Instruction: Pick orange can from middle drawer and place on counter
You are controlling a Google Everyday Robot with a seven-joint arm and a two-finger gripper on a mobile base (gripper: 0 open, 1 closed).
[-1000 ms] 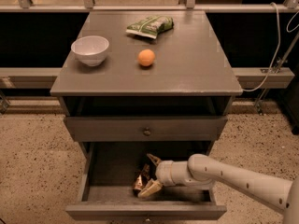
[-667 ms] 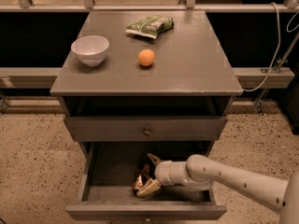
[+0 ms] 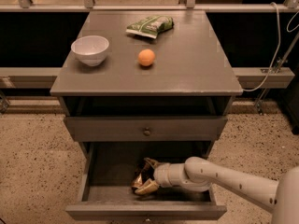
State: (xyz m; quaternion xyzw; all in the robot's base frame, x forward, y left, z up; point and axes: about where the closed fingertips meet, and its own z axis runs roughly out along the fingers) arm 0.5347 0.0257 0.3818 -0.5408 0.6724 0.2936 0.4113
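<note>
Reaching into middle drawer [image 3: 111, 171], gripper [image 3: 143, 175] fingers [image 3: 148, 186] are closing around orange can [image 3: 138, 180]; glossy grey counter [image 3: 187, 64] above, speckled floor [image 3: 32, 162] around.

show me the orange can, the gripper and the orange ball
orange can [image 3: 138, 178]: camera view, on its coppery side, in the middle drawer [image 3: 108, 171].
gripper [image 3: 144, 175]: camera view, its front end, at the can inside the drawer.
orange ball [image 3: 146, 57]: camera view, its middle, on the counter [image 3: 196, 62].

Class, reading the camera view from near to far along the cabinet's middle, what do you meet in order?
Open shallow grey middle drawer, with the end effector inside it at the coppery orange can → flat grey drawer front with round knob → smooth round orange ball → crinkly green snack bag, both on the grey wooden counter.
</note>
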